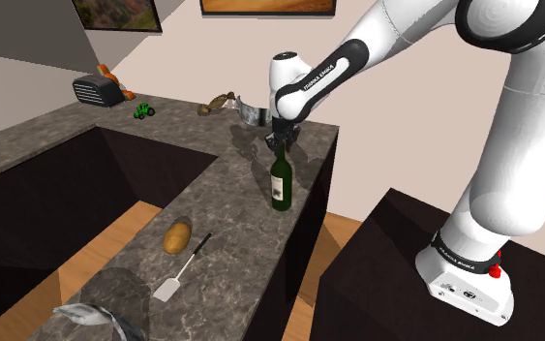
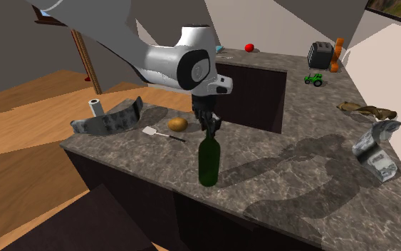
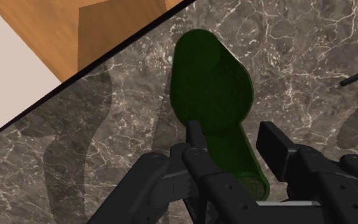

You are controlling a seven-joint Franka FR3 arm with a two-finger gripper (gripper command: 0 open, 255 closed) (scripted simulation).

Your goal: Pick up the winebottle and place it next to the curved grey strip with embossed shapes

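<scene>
Shoulder view: the dark green glass wine bottle (image 1: 281, 184) stands upright on the dark veined stone bench (image 1: 231, 208), near the bench's edge on the stand's side. The black two-finger gripper (image 1: 281, 143) hangs straight down over it, level with the neck.

Second exterior view: the jaws reach down around the bottle's top, and the bottle's base rests on the bench. A long curved grey strip with a mottled, raised surface (image 2: 113, 120) lies well apart towards this view's left. A shorter bent grey band with pale ovals (image 2: 373, 150) lies well apart towards its right. I cannot settle which of the two the task means.

Wrist view: the jaws stand apart astride the neck. One finger (image 3: 195, 137) is at the glass, while a sliver of bench shows between the neck and the other finger, so nothing looks clamped.

I judge the step in hand to be the grasp. The next move calls for closing squarely on the neck, then lifting straight up so that the bottle does not tip before being carried to the strip.
</scene>
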